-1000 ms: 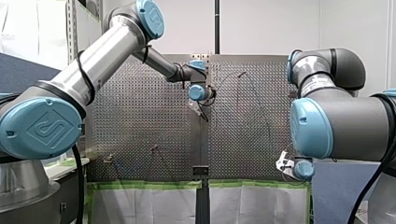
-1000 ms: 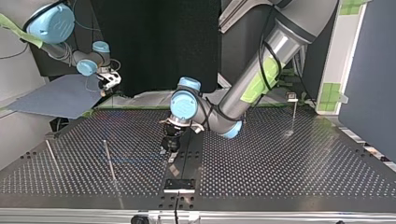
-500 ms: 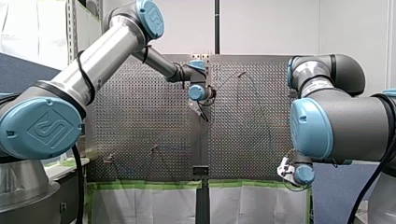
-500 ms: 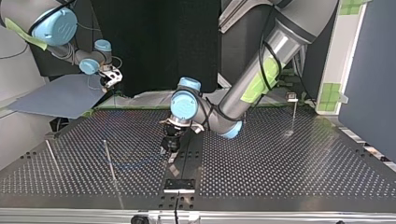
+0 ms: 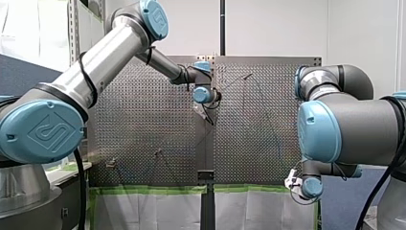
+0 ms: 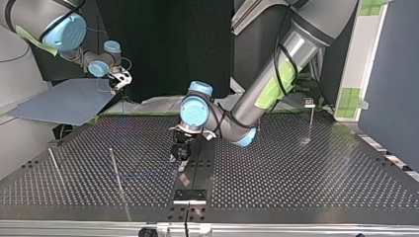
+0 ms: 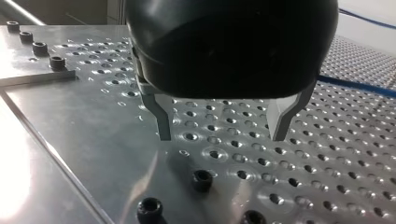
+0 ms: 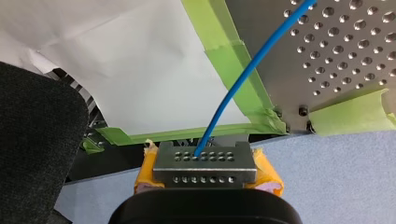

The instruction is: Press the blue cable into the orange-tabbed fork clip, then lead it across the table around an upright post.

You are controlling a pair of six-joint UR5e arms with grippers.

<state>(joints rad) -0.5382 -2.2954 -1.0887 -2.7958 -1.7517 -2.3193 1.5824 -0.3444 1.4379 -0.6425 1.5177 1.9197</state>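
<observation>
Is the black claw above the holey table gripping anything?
No: my left gripper is open, and only the perforated table shows in the gap.

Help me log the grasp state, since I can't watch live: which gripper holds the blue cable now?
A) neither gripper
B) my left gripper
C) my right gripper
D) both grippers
C: in the right wrist view the blue cable runs straight into my right gripper, which is shut on it, while my left gripper stands open and empty above the table.

A white wall [image 5: 273,24] backs the front view, a black backdrop [image 6: 163,44] the top view.
</observation>
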